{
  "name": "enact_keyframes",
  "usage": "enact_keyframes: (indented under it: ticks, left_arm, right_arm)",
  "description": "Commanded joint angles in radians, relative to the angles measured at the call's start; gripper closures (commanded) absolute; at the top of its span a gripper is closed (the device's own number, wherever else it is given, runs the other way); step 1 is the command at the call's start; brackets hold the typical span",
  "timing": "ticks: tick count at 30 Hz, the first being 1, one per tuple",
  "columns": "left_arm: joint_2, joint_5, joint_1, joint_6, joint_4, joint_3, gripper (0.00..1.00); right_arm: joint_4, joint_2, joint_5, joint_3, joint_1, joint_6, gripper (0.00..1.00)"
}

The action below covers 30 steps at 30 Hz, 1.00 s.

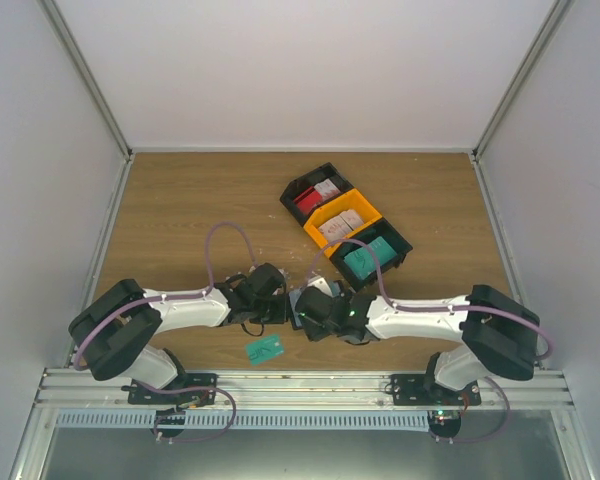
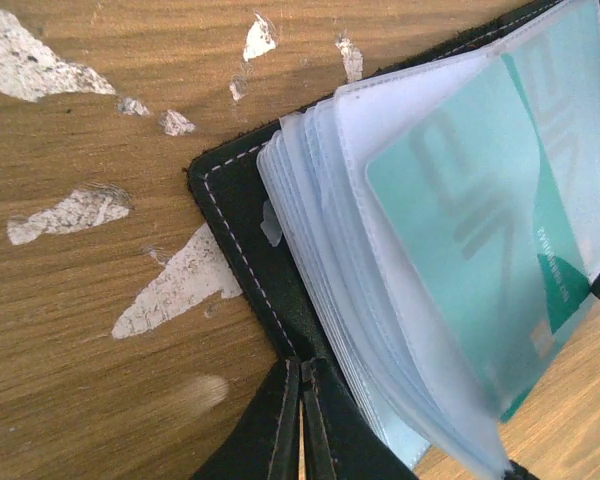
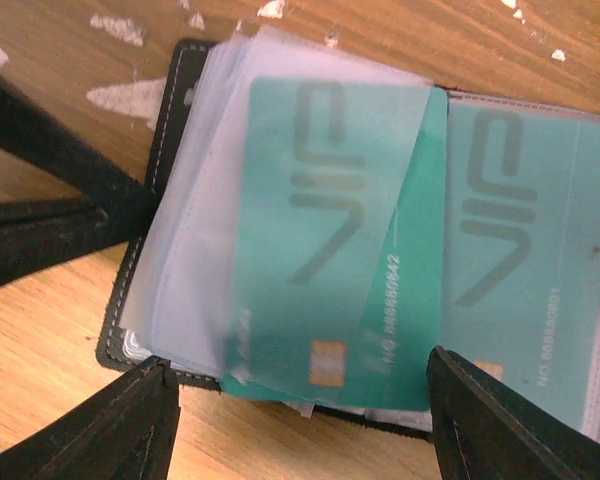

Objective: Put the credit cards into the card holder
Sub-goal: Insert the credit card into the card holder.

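Observation:
The card holder (image 3: 113, 340) lies open on the wood, a black wallet with a fan of clear sleeves (image 2: 320, 200). One teal credit card (image 3: 330, 230) sits partly inside a lifted sleeve, its near edge sticking out. A second teal card (image 3: 525, 230) lies fully in the sleeve to its right. My right gripper (image 3: 300, 425) is open, its fingers standing either side of the first card's near edge, one touching the card's corner, the other the sleeve's. My left gripper (image 2: 302, 400) is shut, its tips on the edge of the holder's black cover (image 2: 240, 220). Another teal card (image 1: 265, 348) lies loose on the table near the arms' bases.
Three bins stand in a diagonal row at the back: a black one (image 1: 298, 189) with red-and-white cards, a yellow one (image 1: 328, 212) with whitish cards, a black one (image 1: 400, 243) with teal cards. White worn patches (image 2: 175, 285) mark the wood. Both arms meet at mid-table.

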Motion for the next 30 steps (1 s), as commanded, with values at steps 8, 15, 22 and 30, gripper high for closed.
enact_keyframes:
  ticks: [8,15,22,30]
  left_arm:
    - [-0.016,0.009,-0.007,0.004,0.013,-0.024,0.94]
    - [-0.052,0.003,-0.007,0.003,-0.003,-0.022,0.92]
    - [-0.134,-0.056,-0.007,-0.015,-0.044,-0.025,0.94]
    - [-0.171,0.07,-0.008,-0.002,0.097,-0.048,0.9]
  right_arm:
    - [0.107,-0.034,-0.095,-0.043,-0.049,0.042,0.29]
    - [0.101,-0.132,-0.077,-0.091,-0.092,0.097,0.28]
    - [0.075,-0.13,-0.078,-0.116,-0.174,0.145,0.45]
    - [0.087,-0.129,-0.117,-0.146,-0.212,0.166,0.5]
